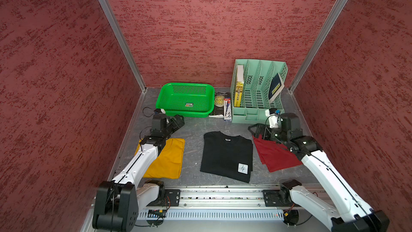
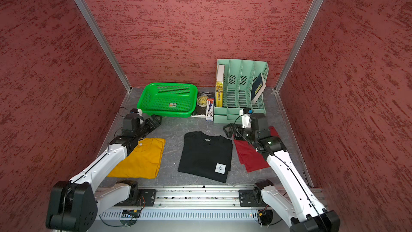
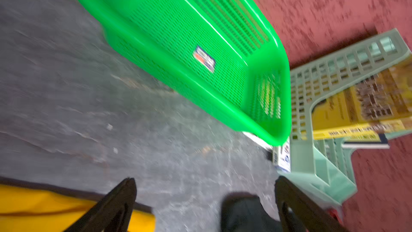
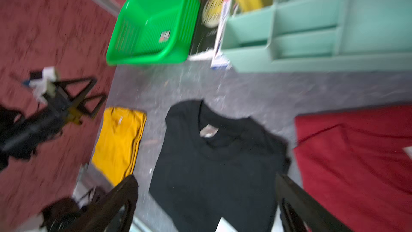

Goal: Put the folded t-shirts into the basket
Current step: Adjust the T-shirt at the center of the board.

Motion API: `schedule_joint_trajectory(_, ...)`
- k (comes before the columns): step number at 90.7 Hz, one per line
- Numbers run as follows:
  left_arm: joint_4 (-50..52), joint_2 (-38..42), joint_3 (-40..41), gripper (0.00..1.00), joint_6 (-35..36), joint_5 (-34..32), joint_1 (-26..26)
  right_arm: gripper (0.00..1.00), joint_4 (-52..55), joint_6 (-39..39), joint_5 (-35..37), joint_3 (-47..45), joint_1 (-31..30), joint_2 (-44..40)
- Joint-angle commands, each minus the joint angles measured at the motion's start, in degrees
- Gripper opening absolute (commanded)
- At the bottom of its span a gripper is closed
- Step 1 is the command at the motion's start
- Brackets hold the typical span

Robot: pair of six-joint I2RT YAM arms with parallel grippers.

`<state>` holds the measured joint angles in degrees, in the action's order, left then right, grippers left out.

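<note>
Green mesh basket (image 1: 189,89): far left on the grey worktop (image 1: 194,128), holding no shirts.

Shirts, three, all flat on the worktop:
- yellow shirt (image 1: 169,159), near left, partly under the left arm;
- black shirt (image 1: 225,155), near centre;
- red shirt (image 1: 276,157), near right, set at an angle, partly under the right arm.

Left fingers (image 3: 120,199): spread wide and empty, over bare worktop between the basket and the yellow shirt's far edge.

Right fingers (image 4: 124,197): spread wide and empty, at the red shirt's far edge, pointing left. They do not touch it.

Our judgement: the yellow shirt lies just on the near side of the left fingers, with its long axis running near to far. The basket sits just beyond them, so the left arm is the nearer to both.
</note>
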<state>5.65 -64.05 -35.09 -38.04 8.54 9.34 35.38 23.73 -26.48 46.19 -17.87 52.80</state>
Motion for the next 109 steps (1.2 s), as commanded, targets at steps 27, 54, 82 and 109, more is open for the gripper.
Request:
schedule_joint_trajectory(27, -7.8, -11.4, 1.0, 1.0, 6.1, -13.6, 33.1, 0.98, -23.8, 19.1, -15.5, -21.3, -10.0, 2.8)
schedule_joint_trajectory(54, -4.6, -17.8, -0.5, 1.0, 6.3, -16.9, 35.5, 0.98, -4.7, 19.1, 5.5, -16.4, -10.1, 1.7)
schedule_joint_trajectory(82, -14.4, -23.9, 1.4, 0.66, 7.4, -5.1, 30.3, 0.98, 0.3, 17.1, 19.0, -13.9, -10.0, -1.2)
schedule_joint_trajectory(109, -19.7, -15.0, 9.5, 0.2, 2.6, -0.2, 33.7, 0.98, -1.7, 14.4, 9.9, -10.6, -10.0, 8.9)
